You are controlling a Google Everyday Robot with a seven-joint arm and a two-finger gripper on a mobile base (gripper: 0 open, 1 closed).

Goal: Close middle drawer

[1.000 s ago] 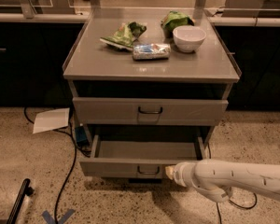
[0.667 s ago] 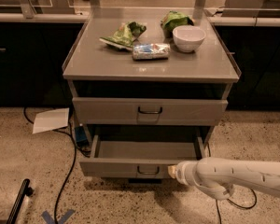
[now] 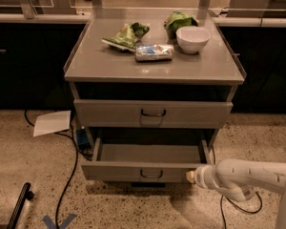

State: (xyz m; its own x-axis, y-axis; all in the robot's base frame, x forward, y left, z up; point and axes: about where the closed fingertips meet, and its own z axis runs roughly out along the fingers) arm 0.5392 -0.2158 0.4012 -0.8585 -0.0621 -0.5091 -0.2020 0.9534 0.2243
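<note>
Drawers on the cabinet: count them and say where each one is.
2. The upper drawer sits shut under the tabletop; the middle drawer is pulled out below it, the gripper at its front's right end. Another may hide underneath.

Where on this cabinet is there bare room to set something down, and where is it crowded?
The cabinet top is bare along its front half, before the silver packet. Its back is crowded: green bags, packet, white bowl. The open middle drawer looks empty; the gripper sits at its right front corner.
</note>
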